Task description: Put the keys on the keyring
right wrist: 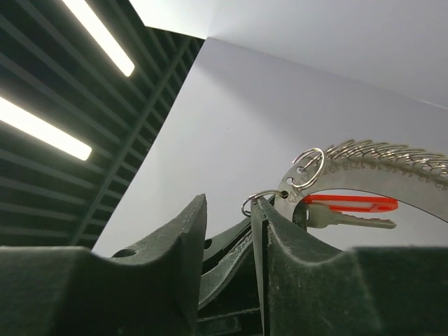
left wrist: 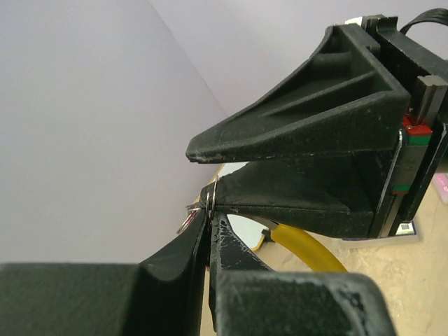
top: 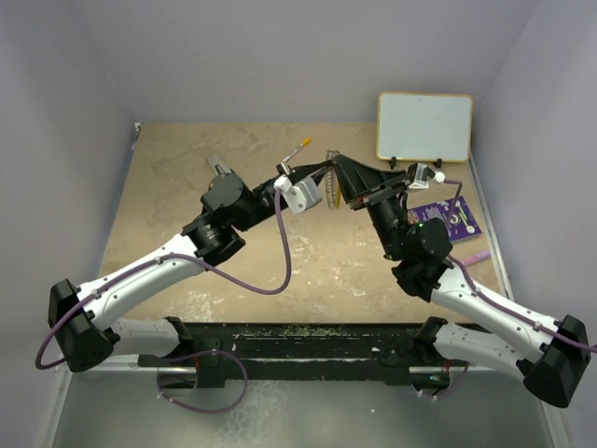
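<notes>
whiteboard [top: 424, 126]: yellow-framed, propped upright at 1 o'clock on the tan tabletop [top: 177, 182] | purple card [top: 450, 217]: lying flat at 3 o'clock, near the whiteboard | marker pen [top: 303, 146]: yellow-tipped, at 12 o'clock | pink object [top: 474, 257]: at 4 o'clock, unclear | ceiling light strips [right wrist: 42, 129]: lit

Around me: walls [top: 280, 56], pale lavender-grey, plain, on three sides. Tabletop [top: 168, 187], mottled tan. Whiteboard [top: 424, 126], blank, yellow-framed, propped in the far right corner. Above me: dark slatted ceiling [right wrist: 42, 175], two lit strip lights [right wrist: 98, 35].
</notes>
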Motion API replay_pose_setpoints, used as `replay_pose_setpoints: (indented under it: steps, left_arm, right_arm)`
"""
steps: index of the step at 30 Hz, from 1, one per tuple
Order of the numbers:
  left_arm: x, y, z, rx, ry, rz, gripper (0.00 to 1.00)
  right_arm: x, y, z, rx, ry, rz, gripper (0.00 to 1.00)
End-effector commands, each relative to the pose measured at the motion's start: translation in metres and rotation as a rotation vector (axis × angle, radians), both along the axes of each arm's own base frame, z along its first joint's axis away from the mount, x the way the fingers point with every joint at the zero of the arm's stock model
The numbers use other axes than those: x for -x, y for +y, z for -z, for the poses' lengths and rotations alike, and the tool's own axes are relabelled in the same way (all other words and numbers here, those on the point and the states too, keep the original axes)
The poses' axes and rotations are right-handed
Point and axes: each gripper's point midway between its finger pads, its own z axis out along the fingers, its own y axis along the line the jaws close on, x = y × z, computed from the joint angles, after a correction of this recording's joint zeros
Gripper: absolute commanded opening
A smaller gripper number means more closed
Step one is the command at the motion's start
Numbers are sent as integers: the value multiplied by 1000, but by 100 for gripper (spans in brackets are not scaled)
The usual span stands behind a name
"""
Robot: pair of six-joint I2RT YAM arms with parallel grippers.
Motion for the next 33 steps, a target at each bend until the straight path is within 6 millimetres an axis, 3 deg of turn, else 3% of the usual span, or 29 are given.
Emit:
replay_pose_setpoints:
  steps: [1,10,19,33]
  left_arm:
    - [12,5,-30,-20,-69,20,3]
    - [21,-2,-20,-139,-62,87,3]
    - [25,-6,-13,-261,-39,126,3]
    - [35,-7,-5,-401,6,196,3]
  right_arm:
    - [15,-9,-18,-44,-56,-22,38]
    - [15,-4,-12,-7,-37,-34,38]
    - [4,3,-5,104,-10,8,26]
    - [-3,4,2,341,-22,99,22]
